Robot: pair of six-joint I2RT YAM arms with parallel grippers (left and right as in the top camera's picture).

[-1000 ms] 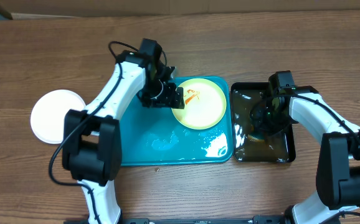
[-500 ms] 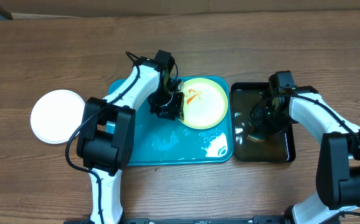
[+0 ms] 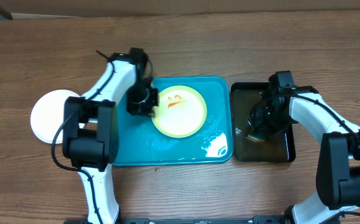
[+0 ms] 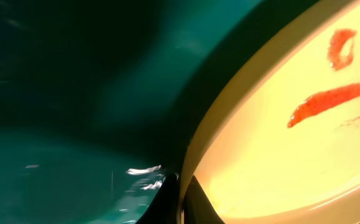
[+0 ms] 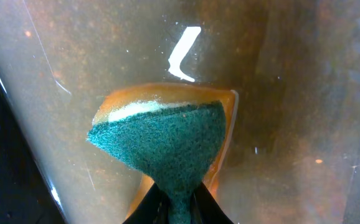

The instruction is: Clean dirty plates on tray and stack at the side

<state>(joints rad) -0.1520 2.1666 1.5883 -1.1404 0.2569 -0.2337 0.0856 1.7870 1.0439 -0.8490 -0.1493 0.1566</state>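
The left claw is clamped on the rim of the lime-green plate at the plate's 9 o'clock edge. The left wrist view shows its fingertips pinching the lip, probably so the plate stays put or can be dragged about for wiping. The plate lies flat near the middle of the teal tray, its orange-red sauce smear unwiped. At the tray's 3 o'clock, the right claw is pinched shut on a green-faced sponge and holds it down in the murky water of the black tray, likely to wet it. A white plate sits on the bench at the tray's 9 o'clock, set aside clean.
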